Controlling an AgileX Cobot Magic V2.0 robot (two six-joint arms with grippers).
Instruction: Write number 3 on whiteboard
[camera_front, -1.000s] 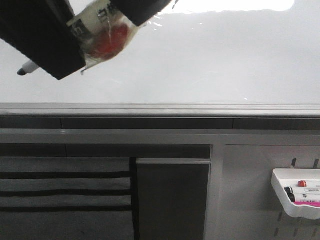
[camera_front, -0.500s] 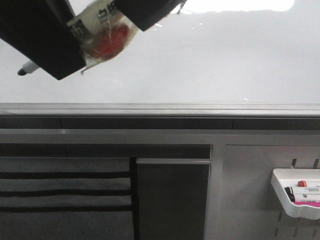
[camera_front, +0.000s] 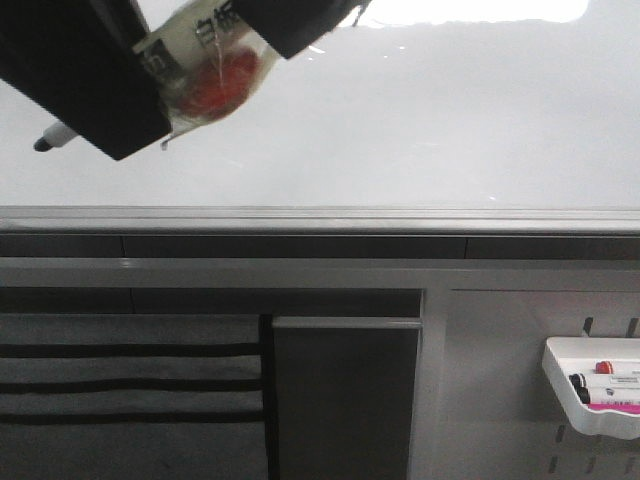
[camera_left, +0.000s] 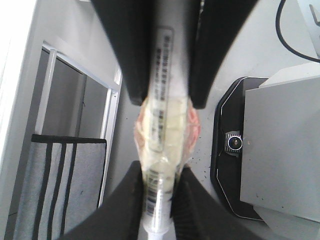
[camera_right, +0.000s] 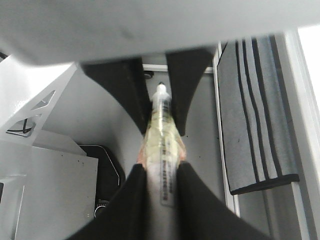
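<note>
The marker (camera_front: 60, 135) lies slanted across the upper left of the whiteboard (camera_front: 420, 120), its black tip low and left, its taped barrel rising rightwards. The left gripper (camera_left: 159, 180) and right gripper (camera_right: 161, 172) are both clamped on that marker, fingers pressed against its barrel. No number 3 shows on the board.

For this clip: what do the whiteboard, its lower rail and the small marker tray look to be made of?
The whiteboard looks like a glossy coated panel: it mirrors a bright light at its top edge. The lower rail looks like brushed grey metal, probably aluminium, with straight extruded ridges and a dull sheen. The marker tray seems to be moulded white plastic, given its rounded corners and smooth matte walls.
</note>
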